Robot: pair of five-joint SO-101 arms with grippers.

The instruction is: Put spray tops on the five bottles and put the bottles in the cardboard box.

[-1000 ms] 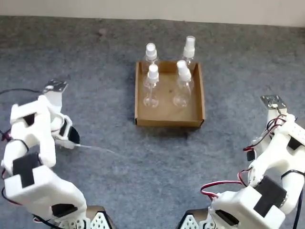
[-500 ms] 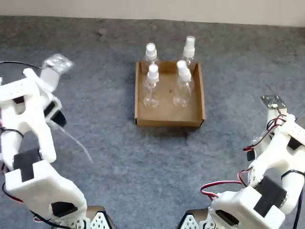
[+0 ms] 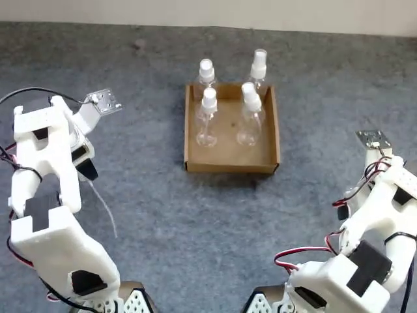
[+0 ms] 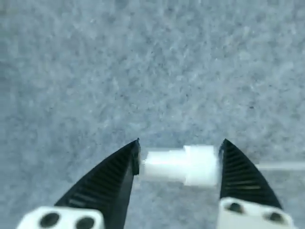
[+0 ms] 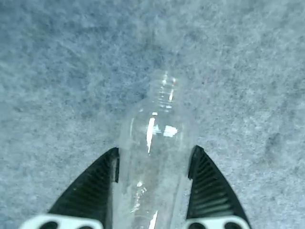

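White plastic spray top is pinched crosswise between the fingers of the left gripper, clear of the grey carpet. Its thin dip tube trails free below the arm. This hold likely keeps the tube end free to go into a bottle neck.

The right gripper has its fingers closed around the body of the uncapped bottle. The open neck points away from the wrist, which leaves the opening free for the top. The two arms stand well apart, so the fitting step is judged not yet begun.

Count:
- Bottles: five. Four carry spray tops; one is bare.
- Spray tops: five. Four are fitted; one is loose in the left gripper.
- Cardboard box: one.

Of the capped bottles, two stand inside the box. Two stand at its far wall; whether inside or just behind cannot be told.
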